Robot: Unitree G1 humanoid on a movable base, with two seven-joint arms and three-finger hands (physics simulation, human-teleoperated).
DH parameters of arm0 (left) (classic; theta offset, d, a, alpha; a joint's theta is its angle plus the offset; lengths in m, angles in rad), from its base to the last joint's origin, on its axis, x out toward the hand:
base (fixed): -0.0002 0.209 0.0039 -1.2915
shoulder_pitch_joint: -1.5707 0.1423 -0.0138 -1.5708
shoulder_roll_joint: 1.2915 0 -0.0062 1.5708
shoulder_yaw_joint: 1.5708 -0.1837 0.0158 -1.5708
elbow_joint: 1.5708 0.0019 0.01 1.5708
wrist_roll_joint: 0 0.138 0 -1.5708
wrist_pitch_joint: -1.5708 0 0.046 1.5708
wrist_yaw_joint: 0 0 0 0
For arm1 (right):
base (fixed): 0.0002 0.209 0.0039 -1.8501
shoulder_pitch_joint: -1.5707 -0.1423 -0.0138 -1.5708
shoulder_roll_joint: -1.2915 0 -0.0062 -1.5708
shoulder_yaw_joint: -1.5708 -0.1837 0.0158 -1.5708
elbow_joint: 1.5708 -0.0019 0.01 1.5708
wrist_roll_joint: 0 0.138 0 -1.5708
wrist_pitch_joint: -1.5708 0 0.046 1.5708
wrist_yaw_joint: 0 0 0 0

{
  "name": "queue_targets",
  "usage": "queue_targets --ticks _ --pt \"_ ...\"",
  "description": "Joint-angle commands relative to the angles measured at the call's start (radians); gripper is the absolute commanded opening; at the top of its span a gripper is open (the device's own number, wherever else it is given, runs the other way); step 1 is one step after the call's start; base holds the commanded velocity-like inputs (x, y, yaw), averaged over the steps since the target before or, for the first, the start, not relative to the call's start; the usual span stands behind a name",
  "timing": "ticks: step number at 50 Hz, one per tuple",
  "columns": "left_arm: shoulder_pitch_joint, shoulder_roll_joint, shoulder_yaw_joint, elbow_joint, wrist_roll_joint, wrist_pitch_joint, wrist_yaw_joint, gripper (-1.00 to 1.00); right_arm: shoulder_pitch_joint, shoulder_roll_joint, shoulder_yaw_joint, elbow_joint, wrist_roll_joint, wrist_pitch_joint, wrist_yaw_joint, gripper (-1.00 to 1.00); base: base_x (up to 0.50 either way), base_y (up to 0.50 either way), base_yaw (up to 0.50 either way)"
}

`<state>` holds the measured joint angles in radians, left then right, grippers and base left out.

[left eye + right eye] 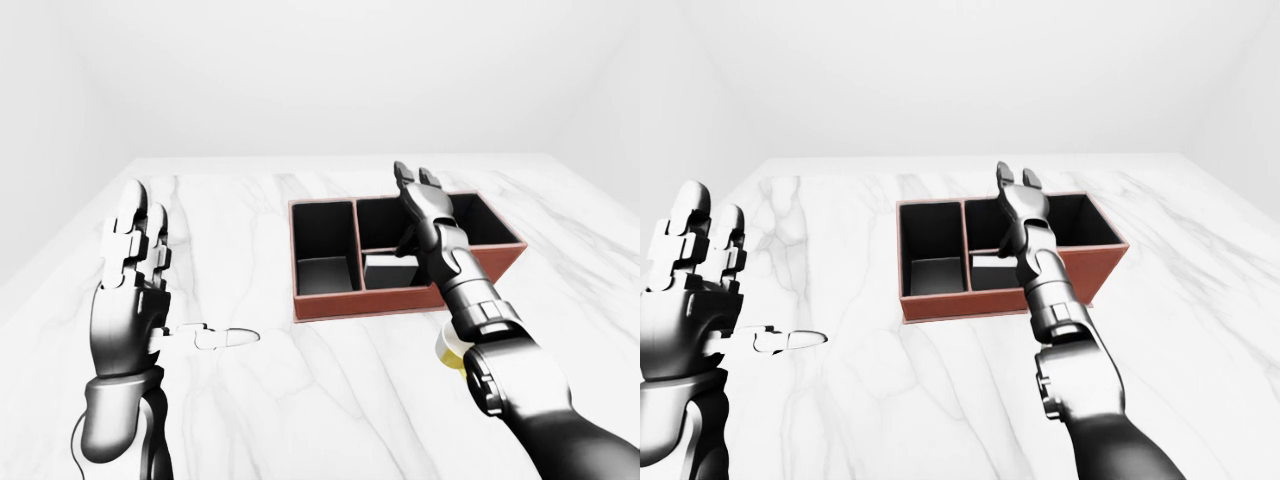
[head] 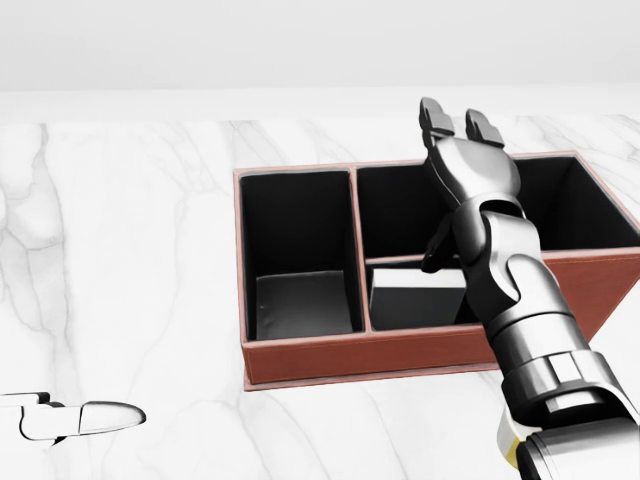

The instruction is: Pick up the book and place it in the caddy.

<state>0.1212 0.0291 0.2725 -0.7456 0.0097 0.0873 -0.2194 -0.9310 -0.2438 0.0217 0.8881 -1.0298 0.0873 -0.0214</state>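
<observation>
The caddy (image 2: 330, 357) is a red-brown box with black compartments on the white marble table (image 2: 130, 250). The grey book (image 2: 415, 297) stands inside the caddy's small lower-middle compartment, free of any hand. My right hand (image 2: 452, 140) hovers over the caddy's upper-right compartment, open, fingers stretched up and away from the book. In the left-eye view my left hand (image 1: 135, 235) is raised at the left, open and holding nothing. Its thumb tip (image 2: 85, 417) shows low on the left of the head view.
The caddy's tall left compartment (image 2: 300, 250) holds nothing. The table's far edge (image 1: 330, 160) meets a plain white wall. Bare marble spreads to the left of the caddy and below it.
</observation>
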Motion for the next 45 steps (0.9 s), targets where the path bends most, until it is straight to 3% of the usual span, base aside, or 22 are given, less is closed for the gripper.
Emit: queue_targets --ticks 1,10,25,39,45 --pt "0.0 0.0 0.0 -0.003 -0.001 0.0 0.001 1.0 0.013 0.003 0.0 -0.039 -0.009 0.0 0.014 1.0 0.0 0.0 0.0" --pt "0.001 0.0 -0.002 -0.009 0.0 0.0 0.002 1.0 0.056 0.012 -0.012 -0.19 -0.017 0.0 0.087 1.0 0.0 0.0 0.0" --pt "0.001 -0.001 0.004 -0.021 0.0 0.0 -0.003 1.0 0.192 0.039 -0.052 -0.79 -0.004 0.0 0.366 1.0 0.0 0.0 0.0" --pt "-0.004 0.0 0.013 -0.048 -0.004 0.0 -0.003 1.0 0.167 0.027 -0.088 -1.179 0.001 0.0 0.591 1.0 0.0 0.0 0.0" --pt "-0.003 -0.001 0.021 -0.098 -0.009 0.0 -0.006 1.0 0.102 0.011 -0.096 -1.362 -0.029 0.0 0.72 1.0 0.0 0.0 0.0"
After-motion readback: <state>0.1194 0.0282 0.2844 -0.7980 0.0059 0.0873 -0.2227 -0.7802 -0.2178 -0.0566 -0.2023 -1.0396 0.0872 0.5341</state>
